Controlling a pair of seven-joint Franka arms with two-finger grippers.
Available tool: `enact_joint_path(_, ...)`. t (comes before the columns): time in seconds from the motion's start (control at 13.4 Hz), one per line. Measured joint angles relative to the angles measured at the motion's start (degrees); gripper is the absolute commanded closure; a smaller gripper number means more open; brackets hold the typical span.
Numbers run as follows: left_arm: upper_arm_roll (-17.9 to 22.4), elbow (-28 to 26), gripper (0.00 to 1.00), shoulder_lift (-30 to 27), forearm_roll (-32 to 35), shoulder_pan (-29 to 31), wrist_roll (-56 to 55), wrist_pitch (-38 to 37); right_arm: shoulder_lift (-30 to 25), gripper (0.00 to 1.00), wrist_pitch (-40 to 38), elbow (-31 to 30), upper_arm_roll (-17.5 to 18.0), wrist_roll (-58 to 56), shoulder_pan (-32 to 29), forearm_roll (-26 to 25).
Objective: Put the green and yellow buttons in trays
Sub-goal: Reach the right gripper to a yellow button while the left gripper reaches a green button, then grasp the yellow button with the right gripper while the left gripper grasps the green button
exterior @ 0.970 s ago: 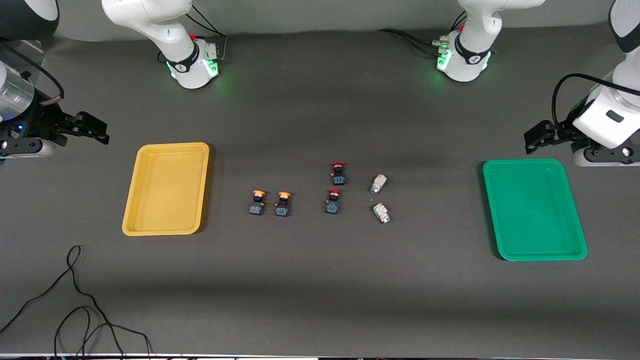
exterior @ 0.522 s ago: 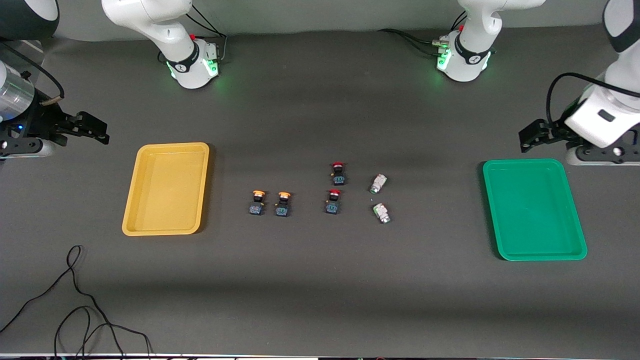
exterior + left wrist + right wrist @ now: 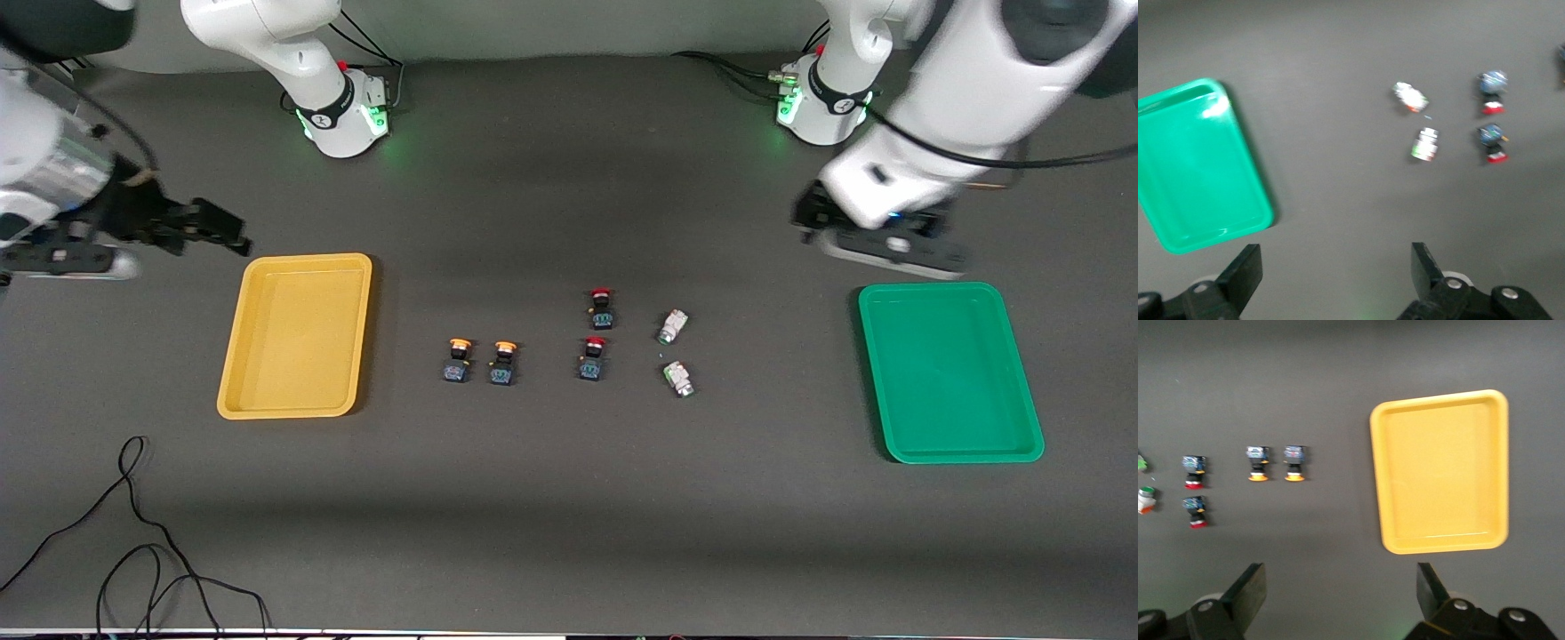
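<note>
Two yellow-capped buttons (image 3: 458, 361) (image 3: 503, 363) stand side by side on the mat. Two whitish-silver green-tipped buttons (image 3: 673, 326) (image 3: 679, 378) lie toward the left arm's end. The yellow tray (image 3: 296, 335) and green tray (image 3: 949, 371) are empty. My left gripper (image 3: 805, 218) is open and empty over bare mat by the green tray's corner. My right gripper (image 3: 227, 233) is open and empty over the mat by the yellow tray's corner. The left wrist view shows the open gripper (image 3: 1335, 273), the green tray (image 3: 1198, 167) and the silver buttons (image 3: 1410, 97). The right wrist view shows the open gripper (image 3: 1341, 590), the yellow tray (image 3: 1441, 470) and the yellow buttons (image 3: 1257, 463).
Two red-capped black buttons (image 3: 602, 308) (image 3: 593, 357) stand between the yellow and the silver pairs. A black cable (image 3: 133, 533) lies loose near the table's front corner at the right arm's end. The arm bases (image 3: 342, 116) (image 3: 822, 111) stand along the table's back edge.
My left arm has swung in from the table's end toward the middle, past the green tray's corner. My right gripper has shifted toward the yellow tray. The buttons and trays have not moved.
</note>
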Motion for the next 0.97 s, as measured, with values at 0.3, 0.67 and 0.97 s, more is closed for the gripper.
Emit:
enact_joint_path(0.3, -0.3, 0.0, 0.01, 1.7, -4.1, -7.2, -5.9, 2.3, 5.7, 0.00, 5.3, -0.1, 0.3, 12.2, 7.9, 0.1)
enact_joint_path(0.67, -0.4, -3.9, 0.01, 4.1, -4.4, -10.2, -6.2, 8.0, 15.8, 0.00, 12.5, -0.7, 0.3, 15.4, 11.7, 0.1)
enact_joint_path(0.97, -0.4, -14.8, 0.01, 5.0, -3.6, -11.3, -3.7, 20.1, 23.3, 0.00, 18.3, -1.4, 0.3, 16.3, 12.4, 0.1)
